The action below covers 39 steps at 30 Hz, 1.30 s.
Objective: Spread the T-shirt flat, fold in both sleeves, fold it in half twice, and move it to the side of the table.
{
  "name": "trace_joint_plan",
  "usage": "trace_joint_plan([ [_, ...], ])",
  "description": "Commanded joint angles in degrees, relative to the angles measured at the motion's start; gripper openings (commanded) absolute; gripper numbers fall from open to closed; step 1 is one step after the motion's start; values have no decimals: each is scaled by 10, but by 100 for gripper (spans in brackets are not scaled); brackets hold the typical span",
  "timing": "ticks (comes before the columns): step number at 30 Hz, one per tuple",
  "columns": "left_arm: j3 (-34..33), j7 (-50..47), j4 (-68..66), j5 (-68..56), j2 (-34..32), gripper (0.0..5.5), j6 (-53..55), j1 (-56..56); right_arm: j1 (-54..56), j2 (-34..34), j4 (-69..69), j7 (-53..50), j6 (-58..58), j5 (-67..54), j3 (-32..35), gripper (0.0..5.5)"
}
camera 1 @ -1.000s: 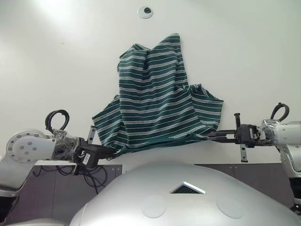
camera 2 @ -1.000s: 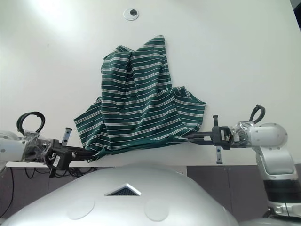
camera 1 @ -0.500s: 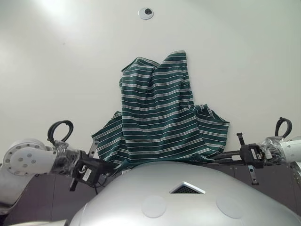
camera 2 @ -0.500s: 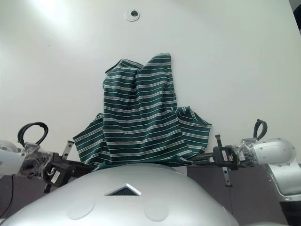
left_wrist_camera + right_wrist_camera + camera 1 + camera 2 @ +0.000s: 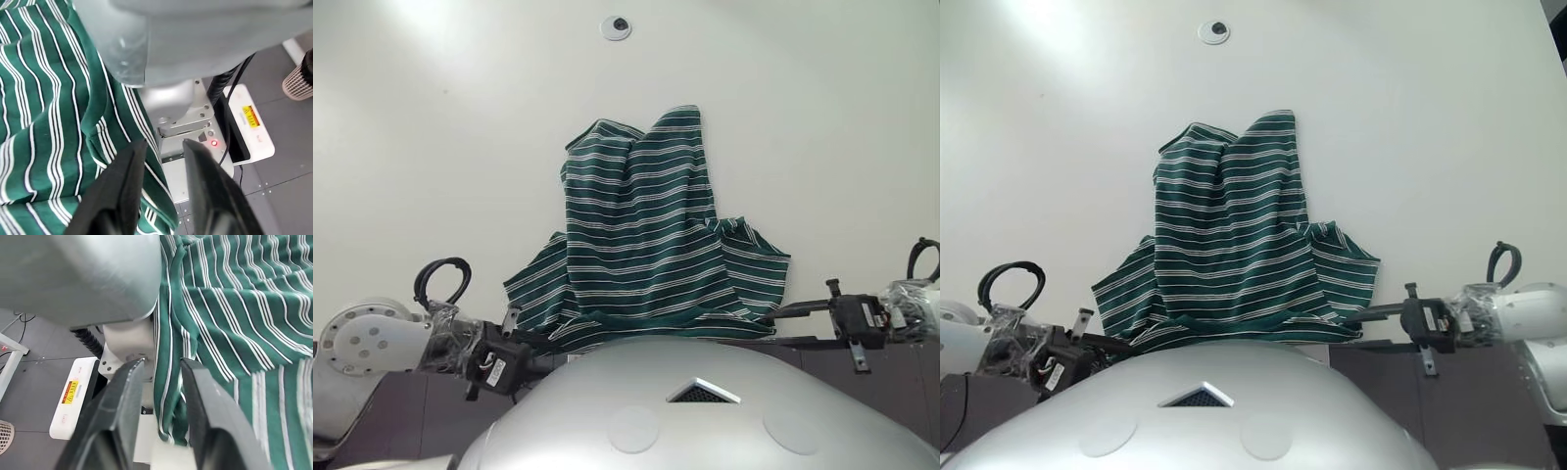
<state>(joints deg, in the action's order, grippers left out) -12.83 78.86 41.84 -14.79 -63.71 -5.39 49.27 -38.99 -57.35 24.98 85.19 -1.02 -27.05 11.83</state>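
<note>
The green striped T-shirt (image 5: 646, 245) is laid crumpled on the white table (image 5: 450, 147) — its neck end draped over the near edge. The left gripper (image 5: 164, 146) and right gripper (image 5: 162, 364) are held parted, grasping nothing, just beside that end.

Black left gripper (image 5: 164, 143): two matte flat fingers (image 5: 122, 191), small white label (image 5: 496, 370) on base. Behind it clear plastic wrap (image 5: 445, 338) on wrist, black cable loop (image 5: 440, 279), white round joint housing (image 5: 367, 343) with dark screw holes. Right gripper (image 5: 164, 363): same fingers, wrap, loop.
</note>
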Motion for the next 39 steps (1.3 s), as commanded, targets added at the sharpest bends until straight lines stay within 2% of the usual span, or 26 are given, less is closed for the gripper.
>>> trace_joint_plan([
  [1,-55,19,6,-73,-6,181,19,-35,37,-9,-33,7,-12,-8,32,205],
  [3,-53,-11,-6,-126,9,216,37,-113,109,22,-56,-26,-32,-6,28,231],
  [7,71,-186,-152,-26,132,216,74,-414,335,143,-146,-184,-57,98,-66,231],
  [12,200,-262,-359,144,216,216,17,-561,481,253,-302,-307,-92,267,-192,231],
  [14,248,-308,-497,218,252,216,-25,-633,531,288,-379,-354,-106,325,-233,231],
  [19,324,-440,-819,362,285,216,-107,-768,608,328,-552,-439,-126,414,-287,231],
  [24,357,-507,-970,406,304,216,-159,-830,663,331,-702,-511,-140,469,-323,231],
  [30,388,-634,-1106,463,309,216,-192,-905,731,319,-855,-601,-152,485,-324,231],
  [35,388,-748,-1147,488,290,216,-207,-945,745,315,-894,-612,-170,472,-320,231],
  [39,365,-762,-1136,464,292,216,-287,-957,730,330,-860,-575,-220,425,-292,231],
])
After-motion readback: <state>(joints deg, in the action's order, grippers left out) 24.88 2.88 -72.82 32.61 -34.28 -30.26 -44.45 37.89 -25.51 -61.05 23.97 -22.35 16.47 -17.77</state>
